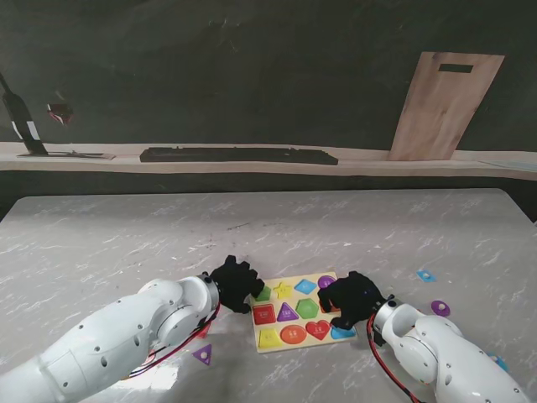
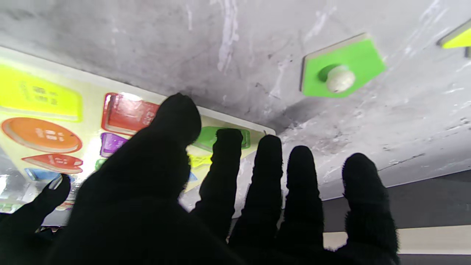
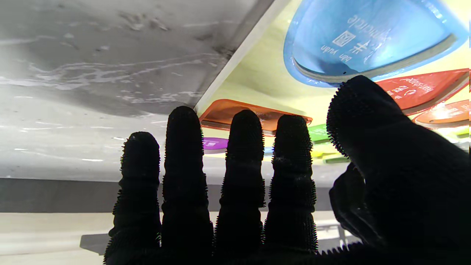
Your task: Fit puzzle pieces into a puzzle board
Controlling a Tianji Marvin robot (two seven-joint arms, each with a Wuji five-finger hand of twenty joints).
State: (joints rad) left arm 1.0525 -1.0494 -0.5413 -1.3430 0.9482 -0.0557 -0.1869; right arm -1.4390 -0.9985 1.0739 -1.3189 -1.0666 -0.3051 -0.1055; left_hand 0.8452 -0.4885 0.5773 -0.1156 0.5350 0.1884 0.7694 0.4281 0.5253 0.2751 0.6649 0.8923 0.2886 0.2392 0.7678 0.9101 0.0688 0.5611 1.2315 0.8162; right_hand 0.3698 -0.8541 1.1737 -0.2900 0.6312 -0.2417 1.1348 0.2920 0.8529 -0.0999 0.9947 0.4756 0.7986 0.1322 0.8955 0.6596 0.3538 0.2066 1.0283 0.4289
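L hand (image 1: 235,284): fingers (image 2: 266,173) spread and straight, holding nothing, tips over the board's left far corner. R hand (image 1: 351,300): fingers (image 3: 241,154) straight, side by side w/ narrow gaps, thumb apart, nothing held; it covers part of the board's right edge.

Board (image 1: 273,345): pale wood, lies flat between the two hands, close to the table's near edge, slightly skewed. Shapes seen in it: red square (image 1: 263,314), purple triangle (image 1: 288,312), green hexagon (image 1: 307,307), blue diamond (image 1: 305,286), red heart (image 1: 317,328), orange oval (image 1: 293,334), yellow piece (image 1: 268,338), blue semicircle (image 3: 353,36) by the R thumb. Right-hand column partly hidden; cannot tell if seated.

Loose pcs: green pentagon (image 2: 340,66) w/ white knob on the table near the L fingers; purple triangle pc (image 1: 203,353) near me, left of board; small blue pc (image 1: 425,274) and purple pc (image 1: 440,308) right of board, well apart from it.

Room: table (image 1: 268,227) open across its whole far half; shelf edge (image 1: 252,164) beyond.
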